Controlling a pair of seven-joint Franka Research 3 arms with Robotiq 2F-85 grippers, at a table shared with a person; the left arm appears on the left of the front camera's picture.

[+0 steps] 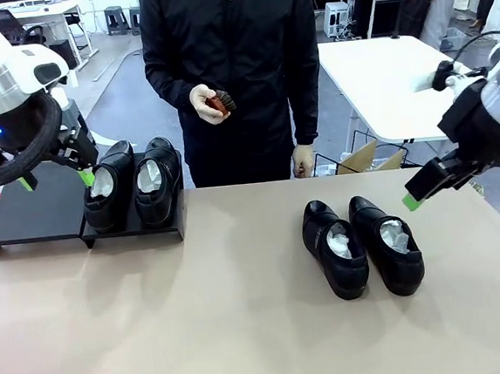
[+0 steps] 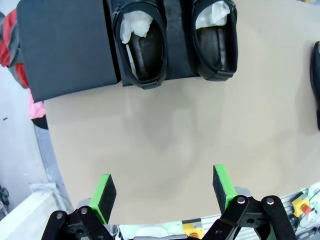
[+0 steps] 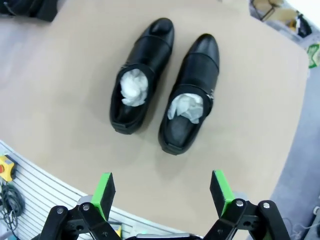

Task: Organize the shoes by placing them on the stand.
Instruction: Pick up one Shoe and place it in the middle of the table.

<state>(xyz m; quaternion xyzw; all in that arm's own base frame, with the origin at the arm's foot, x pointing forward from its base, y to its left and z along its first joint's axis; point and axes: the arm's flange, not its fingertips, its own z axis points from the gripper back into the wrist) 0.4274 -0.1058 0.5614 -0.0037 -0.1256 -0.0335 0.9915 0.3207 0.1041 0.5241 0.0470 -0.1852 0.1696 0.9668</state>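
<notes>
Black stand (image 1: 33, 213) holds 2 shoes (image 1: 158, 182), 2 wait; left gripper (image 2: 162, 185) and right gripper (image 3: 162, 187) gape empty. Next, your right should probably take 1.

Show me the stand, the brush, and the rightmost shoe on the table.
stand (image 1: 29, 211), front view, bare top surface.
brush (image 1: 220, 103), front view, its middle.
rightmost shoe (image 1: 388, 245), front view, paper-stuffed opening.

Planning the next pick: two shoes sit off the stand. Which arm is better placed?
Likely right: the right gripper hangs open by the table shoes; the left gripper is at the stand.
</notes>
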